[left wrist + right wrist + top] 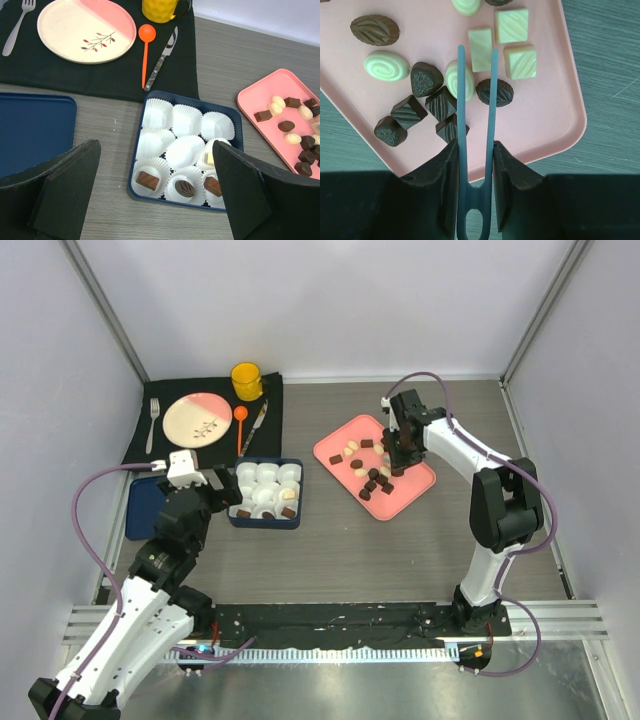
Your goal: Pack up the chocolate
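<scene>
Dark brown and cream-white chocolate pieces [426, 78] lie scattered on a pink tray [540, 115]; they also show in the top view [372, 477]. My right gripper [476, 150] is shut on blue tongs [461, 90] over that tray [345, 440]. The tong arms stand apart, with a cream-white rectangular piece [481, 49] seen between their tips. A navy box [236, 125] holds several white paper cups [186, 120]; its near row and right side hold a few chocolates [185, 188]. My left gripper [160, 200] is open and empty, just left of the box [265, 523].
A black placemat [215, 390] at the back left carries a pink-and-cream plate [197, 419], a fork [153, 423], an orange spoon [240, 425], a knife [254, 426] and a yellow cup [247, 380]. A flat navy lid [35, 127] lies left of the box.
</scene>
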You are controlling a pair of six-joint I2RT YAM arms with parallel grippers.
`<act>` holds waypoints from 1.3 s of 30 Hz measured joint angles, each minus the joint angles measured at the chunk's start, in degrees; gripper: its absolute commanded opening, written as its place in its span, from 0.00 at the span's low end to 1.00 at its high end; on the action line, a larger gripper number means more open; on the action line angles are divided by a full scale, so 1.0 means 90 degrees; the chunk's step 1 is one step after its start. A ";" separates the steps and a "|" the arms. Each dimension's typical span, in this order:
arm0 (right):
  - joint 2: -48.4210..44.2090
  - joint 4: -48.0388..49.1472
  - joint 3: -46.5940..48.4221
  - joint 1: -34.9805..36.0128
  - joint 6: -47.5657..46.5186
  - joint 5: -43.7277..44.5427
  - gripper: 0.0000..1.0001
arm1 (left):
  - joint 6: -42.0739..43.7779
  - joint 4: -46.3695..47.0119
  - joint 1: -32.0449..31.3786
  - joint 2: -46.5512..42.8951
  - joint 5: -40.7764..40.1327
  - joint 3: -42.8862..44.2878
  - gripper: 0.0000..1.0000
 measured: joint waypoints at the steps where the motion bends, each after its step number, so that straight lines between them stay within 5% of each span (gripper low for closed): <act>1: 0.0002 -0.0002 0.0007 0.0000 -0.0012 -0.0024 0.34 | -0.0002 0.0000 0.0000 0.0000 0.0000 0.0000 1.00; 18: 0.0323 -0.0119 0.0160 0.0000 -0.0032 0.0007 0.34 | -0.0002 0.0000 0.0000 0.0000 -0.0002 0.0000 1.00; 27: 0.0323 -0.0187 0.0187 0.0000 -0.0104 -0.0019 0.17 | 0.0000 0.0000 0.0000 0.0000 -0.0002 0.0000 1.00; 39: 0.0075 -0.0279 0.0508 0.0639 -0.0585 0.0126 0.17 | -0.0002 0.0000 0.0000 0.0000 0.0005 0.0000 1.00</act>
